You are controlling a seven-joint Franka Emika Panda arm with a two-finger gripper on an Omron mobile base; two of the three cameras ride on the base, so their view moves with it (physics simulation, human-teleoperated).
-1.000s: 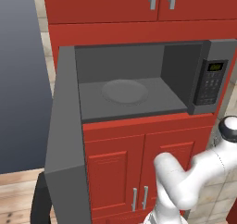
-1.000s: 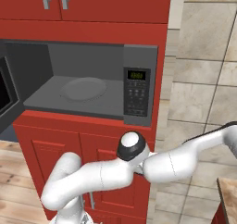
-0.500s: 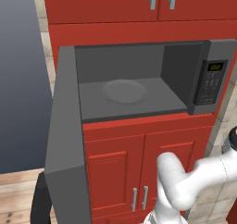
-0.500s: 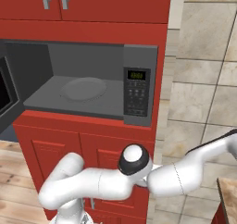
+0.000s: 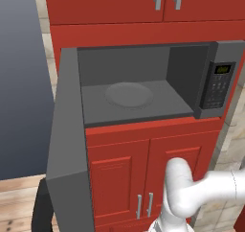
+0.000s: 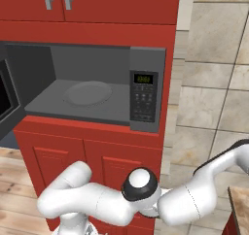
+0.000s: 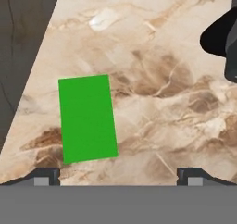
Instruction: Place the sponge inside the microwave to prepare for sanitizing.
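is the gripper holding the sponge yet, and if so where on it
Nothing is held. In the hand view the gripper has its jaws spread wide, and the sponge lies flat on the marble counter ahead of the fingertips, untouched.

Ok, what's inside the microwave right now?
Inside the microwave sits just the round turntable, bare. The sponge lies flat on a marbled counter beneath the open gripper.

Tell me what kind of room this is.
Most likely a kitchen: a wide grey built-in microwave, door open, set among red cabinets, and a small bright green sponge lying on a beige marble countertop.
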